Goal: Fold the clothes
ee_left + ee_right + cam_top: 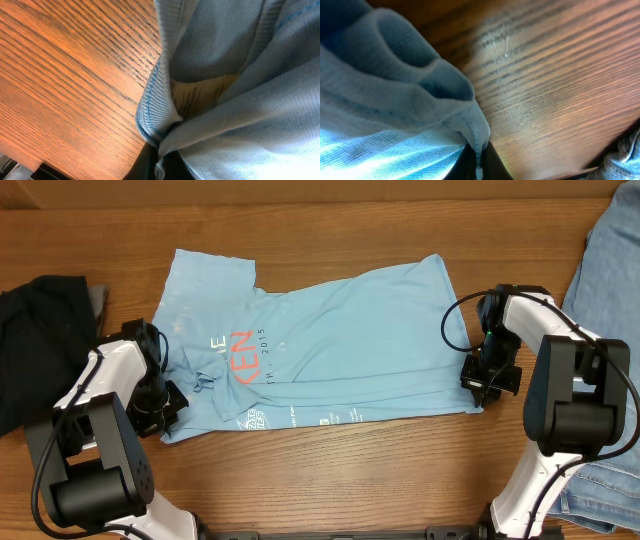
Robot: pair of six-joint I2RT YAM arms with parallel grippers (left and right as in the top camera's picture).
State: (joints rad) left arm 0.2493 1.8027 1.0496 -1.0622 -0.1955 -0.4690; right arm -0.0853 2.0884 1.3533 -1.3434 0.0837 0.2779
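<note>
The light sky-blue T-shirt (330, 345) lies across the middle of the wooden table, folded lengthwise, with coral-red and white lettering near its left part. My left gripper (170, 408) is shut on the shirt's lower left edge by the collar; the left wrist view shows the shirt's edge pinched between the fingers (161, 167). My right gripper (483, 388) is shut on the shirt's lower right hem corner; the right wrist view shows the hem (420, 100) clamped between the fingers (479, 167).
A black garment pile (35, 340) lies at the left edge, close to my left arm. Faded blue denim jeans (610, 250) lie along the right edge, also seen in the right wrist view (625, 160). Bare wood (340, 480) shows in front of the shirt.
</note>
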